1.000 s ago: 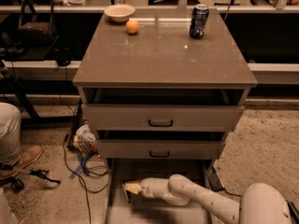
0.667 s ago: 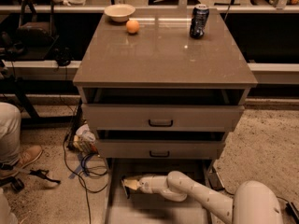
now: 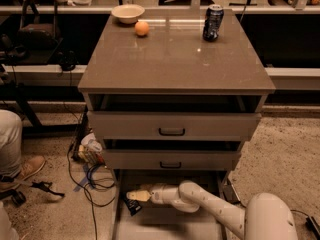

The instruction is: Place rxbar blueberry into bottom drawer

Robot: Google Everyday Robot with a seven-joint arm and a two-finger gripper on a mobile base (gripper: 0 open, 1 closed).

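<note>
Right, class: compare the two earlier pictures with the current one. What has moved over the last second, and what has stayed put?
The gripper has slid a little toward the picture's left, low over the left side of the bottom drawer. The rxbar blueberry shows dark just beneath it; it has been let go. The bowl, orange, soda can and upper drawers stayed put.

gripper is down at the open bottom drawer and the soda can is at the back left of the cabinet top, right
No: the camera view shows the soda can at the back right of the cabinet top. The gripper is indeed down at the left of the open bottom drawer.
</note>
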